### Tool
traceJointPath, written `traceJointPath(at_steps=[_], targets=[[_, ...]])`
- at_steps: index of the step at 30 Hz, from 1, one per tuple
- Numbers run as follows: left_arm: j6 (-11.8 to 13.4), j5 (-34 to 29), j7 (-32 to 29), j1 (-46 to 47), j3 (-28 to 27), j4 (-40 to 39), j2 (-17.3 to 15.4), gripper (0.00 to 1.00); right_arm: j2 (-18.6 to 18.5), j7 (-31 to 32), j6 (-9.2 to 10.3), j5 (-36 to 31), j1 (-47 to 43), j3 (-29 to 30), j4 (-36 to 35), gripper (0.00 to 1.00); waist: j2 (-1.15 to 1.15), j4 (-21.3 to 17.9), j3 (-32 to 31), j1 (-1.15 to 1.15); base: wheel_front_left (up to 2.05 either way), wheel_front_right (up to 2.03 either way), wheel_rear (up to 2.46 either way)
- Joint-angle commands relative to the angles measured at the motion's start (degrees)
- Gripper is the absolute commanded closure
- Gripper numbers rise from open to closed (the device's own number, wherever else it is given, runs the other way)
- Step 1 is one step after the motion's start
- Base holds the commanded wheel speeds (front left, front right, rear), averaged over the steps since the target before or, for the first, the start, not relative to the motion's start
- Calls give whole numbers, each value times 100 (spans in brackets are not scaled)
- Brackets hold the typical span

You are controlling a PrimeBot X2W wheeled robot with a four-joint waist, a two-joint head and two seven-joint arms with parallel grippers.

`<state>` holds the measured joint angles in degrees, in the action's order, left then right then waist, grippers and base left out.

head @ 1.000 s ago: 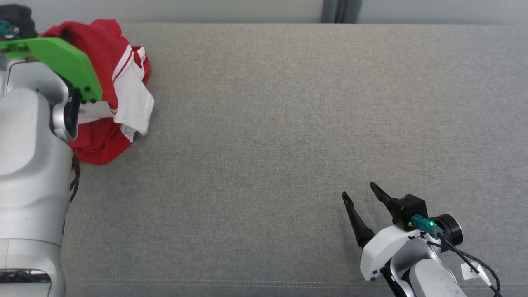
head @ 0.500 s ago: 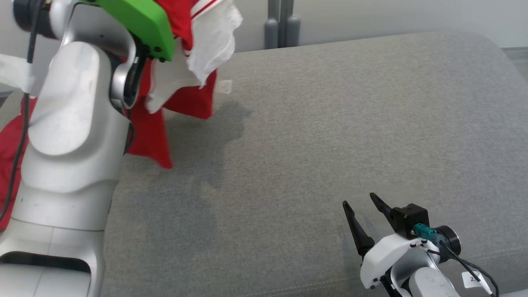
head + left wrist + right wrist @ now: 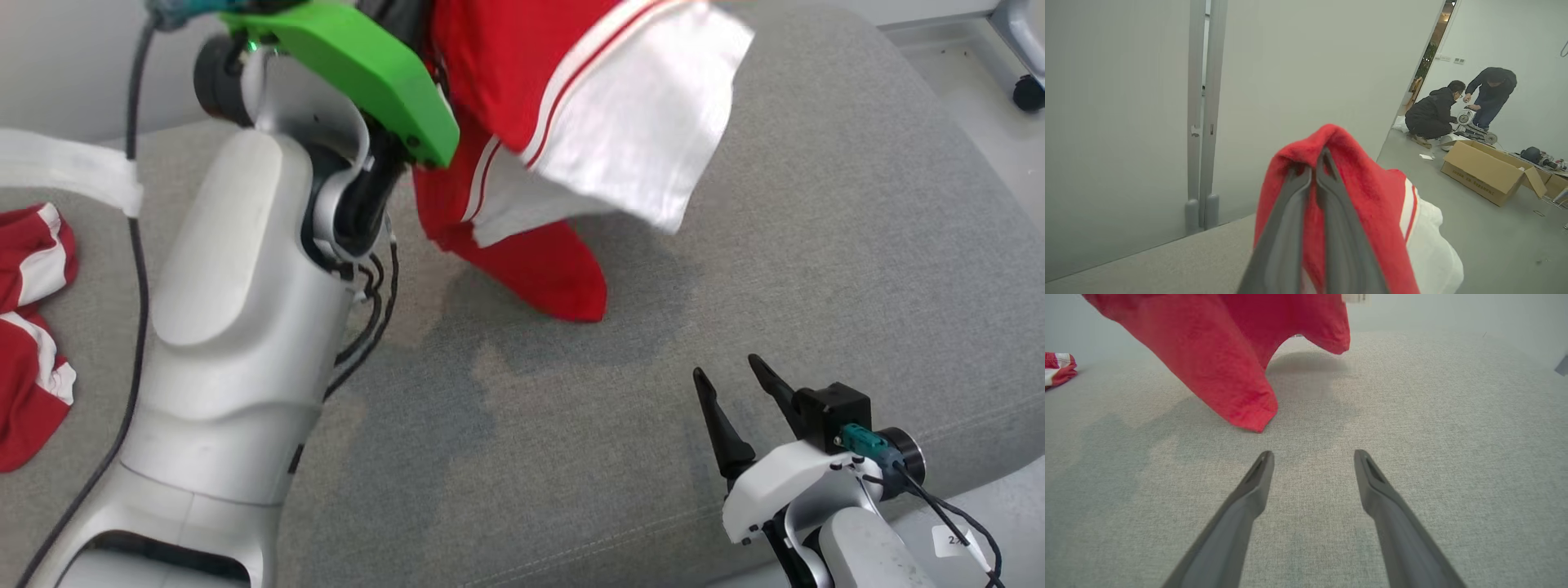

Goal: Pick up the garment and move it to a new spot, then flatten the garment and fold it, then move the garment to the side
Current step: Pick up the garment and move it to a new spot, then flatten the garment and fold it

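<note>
The left pincer [image 3: 1312, 165] is clamped shut on a fold of the red-and-white garment [image 3: 1367, 196], which is now held up in the air and is no longer bunched on the grey cushion [image 3: 816, 245] as a second ago. Below the pincer it is draped loose, its lowest corner close over the cushion. The pick-up is judged done and the carry begun. Well apart, the right pincer [image 3: 727, 369] is kept wide open, empty.
</note>
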<state>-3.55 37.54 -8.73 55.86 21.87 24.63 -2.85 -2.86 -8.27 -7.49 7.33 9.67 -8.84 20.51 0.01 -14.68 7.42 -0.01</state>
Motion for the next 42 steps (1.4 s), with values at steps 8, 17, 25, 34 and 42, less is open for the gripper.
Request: traceJointPath(at_steps=[8,17,25,34,42], targets=[[408,-440,-122,-1014,379,685,-627,100,-6,-154,1,67,181,88,122,0,-1,242,405,1,0,0,0],[750,-910,174,-1363,555,1624,-1146,0,-10,-151,1,63,244,0,266,0,-1,589,271,1,0,0,0],[850,-670,404,-1540,352,2151,-1108,0,-9,-116,0,76,155,-71,343,0,-1,655,48,1,0,0,0],[406,-780,425,-1530,746,2054,-870,0,-10,-56,0,48,-8,-49,331,0,-1,549,-165,1,0,0,0],[250,-991,282,-1428,1209,1953,-556,0,-7,-63,1,80,27,-74,252,0,-1,118,-13,1,0,0,0]])
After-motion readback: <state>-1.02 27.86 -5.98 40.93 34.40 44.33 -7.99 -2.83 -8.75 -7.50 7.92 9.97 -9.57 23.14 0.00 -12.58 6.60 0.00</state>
